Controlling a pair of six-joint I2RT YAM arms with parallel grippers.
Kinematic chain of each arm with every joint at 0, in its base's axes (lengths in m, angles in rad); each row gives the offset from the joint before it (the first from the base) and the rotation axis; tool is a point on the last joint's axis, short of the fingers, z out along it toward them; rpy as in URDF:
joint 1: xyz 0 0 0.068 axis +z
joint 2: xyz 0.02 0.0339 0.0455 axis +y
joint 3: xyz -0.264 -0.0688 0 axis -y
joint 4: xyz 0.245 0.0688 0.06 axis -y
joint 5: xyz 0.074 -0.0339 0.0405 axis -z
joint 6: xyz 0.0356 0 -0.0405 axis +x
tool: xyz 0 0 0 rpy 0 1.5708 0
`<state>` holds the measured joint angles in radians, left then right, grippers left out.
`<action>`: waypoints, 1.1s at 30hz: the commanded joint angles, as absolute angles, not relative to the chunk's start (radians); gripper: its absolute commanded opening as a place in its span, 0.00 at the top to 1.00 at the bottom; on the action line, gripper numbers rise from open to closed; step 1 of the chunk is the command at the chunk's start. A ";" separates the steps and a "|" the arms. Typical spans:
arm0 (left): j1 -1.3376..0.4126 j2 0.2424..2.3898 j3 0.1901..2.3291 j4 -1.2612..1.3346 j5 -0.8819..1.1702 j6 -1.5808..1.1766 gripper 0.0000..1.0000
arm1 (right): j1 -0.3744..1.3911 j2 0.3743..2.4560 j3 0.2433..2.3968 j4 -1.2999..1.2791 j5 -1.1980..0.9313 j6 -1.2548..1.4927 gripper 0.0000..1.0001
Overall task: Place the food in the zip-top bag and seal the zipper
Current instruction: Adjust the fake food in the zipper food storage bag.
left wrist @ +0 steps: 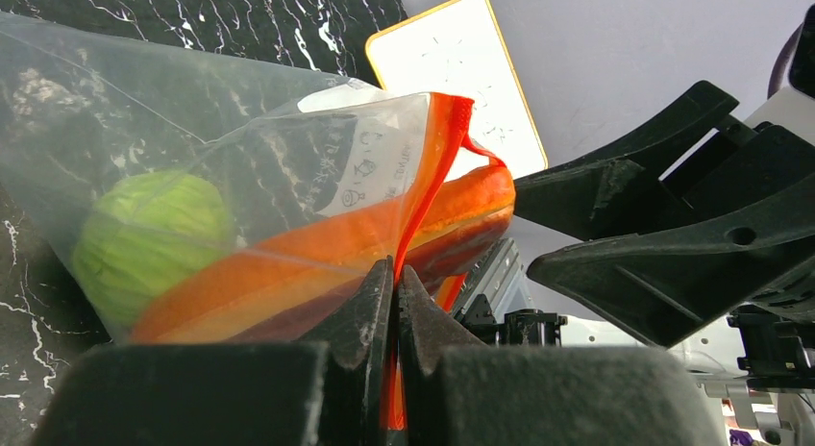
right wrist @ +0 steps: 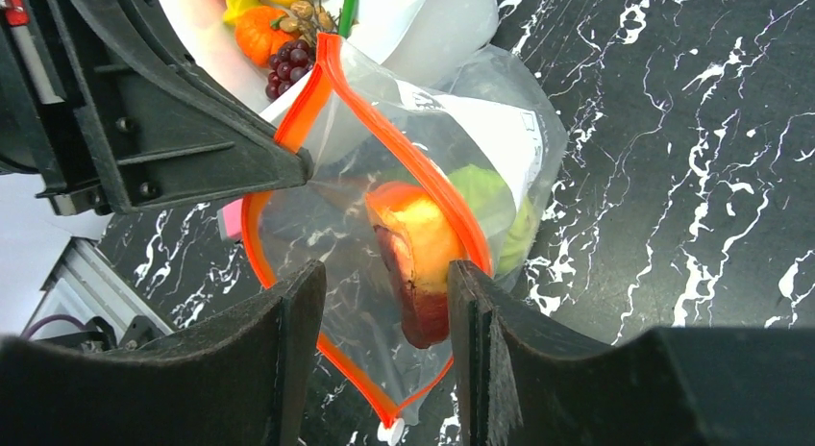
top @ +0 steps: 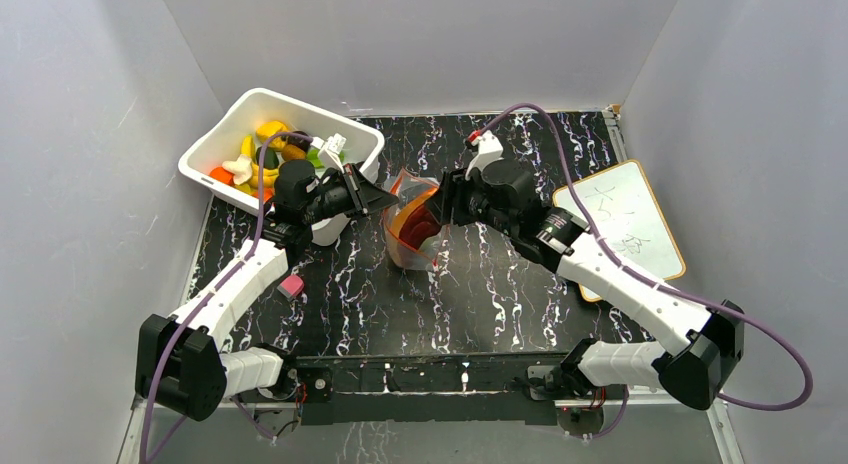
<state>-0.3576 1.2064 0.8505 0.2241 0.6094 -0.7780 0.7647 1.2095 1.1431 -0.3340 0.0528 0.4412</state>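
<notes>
Red-orange zipper (left wrist: 428, 167) strip is clamped between the fingers of the left gripper (left wrist: 395, 278), jaws fully closed with only the thin strip between them. The left wrist view shows this pinch edge-on; the right wrist view shows only the gripper's tip meeting the strip. Right gripper (right wrist: 386, 283) is released, jaws wide apart, straddling the open mouth of the bag (right wrist: 519, 129). An orange-and-red hot dog (right wrist: 418, 244) sits in the mouth against one finger and clear of the other, so it is not gripped. The bag rests on the black marbled table (top: 500, 284) between the two grippers. Inside the bag are a pale-green cabbage (left wrist: 149, 239) at the bottom and the hot dog nearer the mouth. The right wrist view and the top view both show the zipper as an open loop, both tracks apart. The top view adds a white bin (top: 215, 129) left of the bag, holding mixed toy food (top: 262, 149). It also shows a whiteboard (top: 625, 219) to the bag's right and a small pink block (top: 291, 286) left of the bag, toward the arm bases.
</notes>
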 commanded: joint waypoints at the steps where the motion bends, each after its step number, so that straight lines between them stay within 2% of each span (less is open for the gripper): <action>1: -0.361 1.183 0.854 0.269 0.631 -0.777 1.00 | 0.764 1.227 1.123 -0.250 0.041 0.402 0.52; 6: -0.361 1.181 0.856 0.261 0.630 -0.766 1.00 | 0.764 1.229 1.140 -0.269 0.076 0.390 0.48; 17: -0.361 1.188 0.860 0.264 0.629 -0.764 1.00 | 0.765 1.240 1.143 -0.289 0.099 0.408 0.46; 24: -0.361 1.184 0.861 0.253 0.622 -0.756 1.00 | 0.767 1.237 1.158 -0.330 0.137 0.449 0.50; 33: -0.361 1.186 0.868 0.251 0.624 -0.757 1.00 | 0.770 1.228 1.192 -0.393 0.182 0.480 0.47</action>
<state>-0.3576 1.2064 0.8505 0.2306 0.6098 -0.7662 0.7650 1.2392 1.1339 -0.3935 0.1474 0.4599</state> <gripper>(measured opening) 0.010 0.536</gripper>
